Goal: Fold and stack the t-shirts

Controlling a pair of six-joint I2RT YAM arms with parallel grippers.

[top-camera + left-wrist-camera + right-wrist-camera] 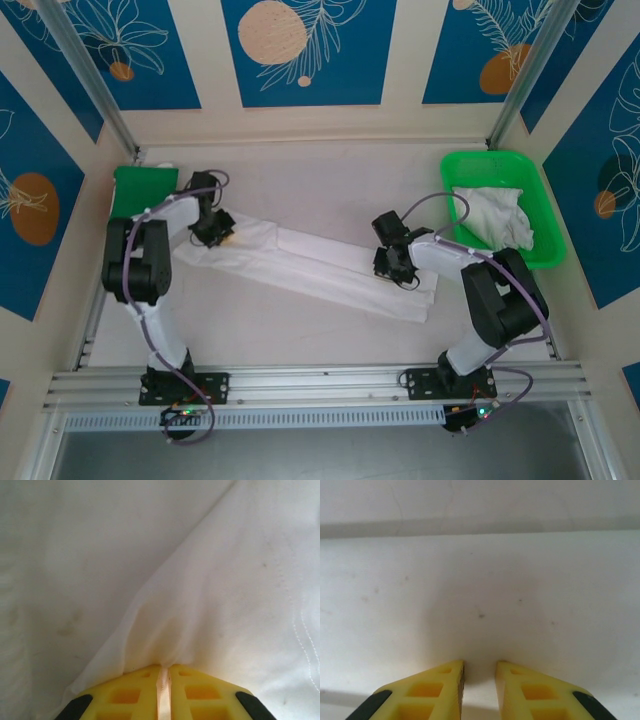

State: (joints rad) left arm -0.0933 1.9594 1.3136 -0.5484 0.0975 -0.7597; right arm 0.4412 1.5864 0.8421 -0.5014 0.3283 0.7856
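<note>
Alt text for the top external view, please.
A long folded white t-shirt lies diagonally across the table, the left gripper and right gripper down on its ends. A crumpled t-shirt sits in the green tray.

Cream walls [403,50] with blue panels [340,70] printed in white leaves and orange discs enclose a pale worktop [300,330], evenly lit.
</note>
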